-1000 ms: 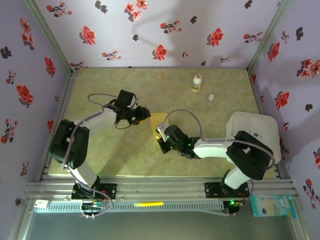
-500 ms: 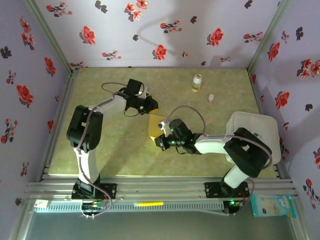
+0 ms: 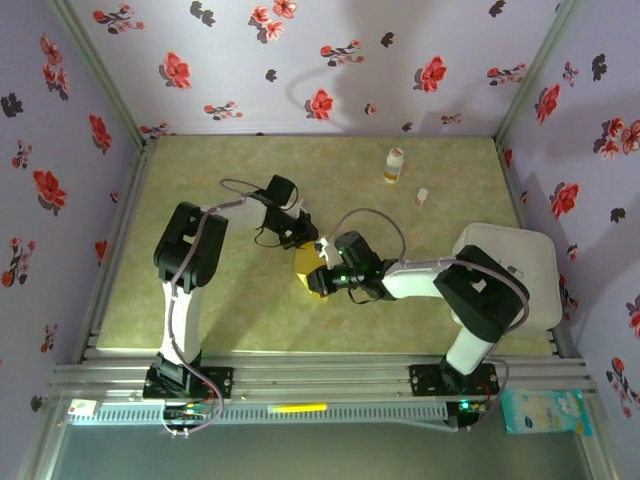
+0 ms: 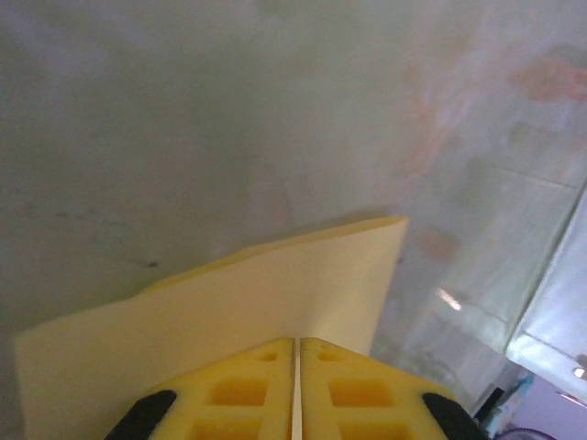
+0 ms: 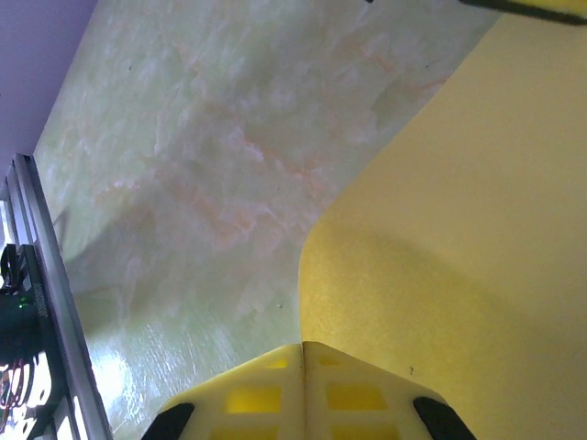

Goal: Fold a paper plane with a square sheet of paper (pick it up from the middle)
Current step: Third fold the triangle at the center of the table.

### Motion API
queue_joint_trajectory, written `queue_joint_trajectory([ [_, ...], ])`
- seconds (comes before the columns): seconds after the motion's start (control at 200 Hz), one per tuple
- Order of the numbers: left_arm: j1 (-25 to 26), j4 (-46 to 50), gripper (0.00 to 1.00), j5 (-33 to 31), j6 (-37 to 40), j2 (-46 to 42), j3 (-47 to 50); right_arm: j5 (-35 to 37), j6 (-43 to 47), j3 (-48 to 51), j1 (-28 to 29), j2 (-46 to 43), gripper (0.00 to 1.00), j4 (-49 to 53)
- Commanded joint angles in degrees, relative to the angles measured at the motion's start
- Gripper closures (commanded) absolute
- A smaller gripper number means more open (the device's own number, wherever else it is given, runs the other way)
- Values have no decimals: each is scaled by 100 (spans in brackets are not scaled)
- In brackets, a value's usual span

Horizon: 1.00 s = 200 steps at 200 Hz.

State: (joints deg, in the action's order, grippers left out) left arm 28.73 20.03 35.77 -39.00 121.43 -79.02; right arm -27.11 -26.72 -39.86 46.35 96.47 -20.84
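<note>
The square sheet of paper [image 3: 305,262] is a mustard-yellow, bent sheet held up off the table between the two arms. My left gripper [image 3: 302,240] is at its far edge and shut on it. In the left wrist view the yellow fingers [image 4: 358,385] meet on a thin pale edge, and the sheet [image 4: 275,284] spreads out beyond them. My right gripper [image 3: 318,278] is at the sheet's near edge. In the right wrist view its jaws are pressed together where the curved edge of the paper [image 5: 459,229] runs into them.
A small white-and-orange bottle [image 3: 394,165] stands at the back of the marbled green table [image 3: 200,300], with a small white cap [image 3: 422,196] near it. A white box [image 3: 505,262] sits at the right edge. Flowered walls close in three sides.
My left arm has swung right and forward to the sheet's far edge, and its jaws have shut on it. The right gripper edged left. The sheet looks more bunched.
</note>
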Motion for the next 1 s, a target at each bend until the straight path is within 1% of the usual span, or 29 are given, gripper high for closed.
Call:
queue_joint_trajectory([
  [0.0, 18, 326, 92, -167, 290, 162, -13, -124, -70, -167, -94, 74, 100, 286],
  [0.165, 19, 319, 93, -234, 319, 156, 132, -423, -2, -603, -408, 253, 100, 1331],
  [0.31, 23, 346, 94, -270, 351, 159, 152, -508, 104, -852, -500, 390, 100, 1724],
  [0.765, 19, 237, 94, -386, 255, -3, 304, 413, 117, -1092, -550, 399, 100, 2136],
  [0.915, 19, 199, 94, -386, 229, -22, 344, 544, 154, -1197, -557, 397, 100, 2220],
  [0.995, 19, 189, 94, -385, 227, -25, 353, 707, 288, -1329, -557, 415, 100, 2525],
])
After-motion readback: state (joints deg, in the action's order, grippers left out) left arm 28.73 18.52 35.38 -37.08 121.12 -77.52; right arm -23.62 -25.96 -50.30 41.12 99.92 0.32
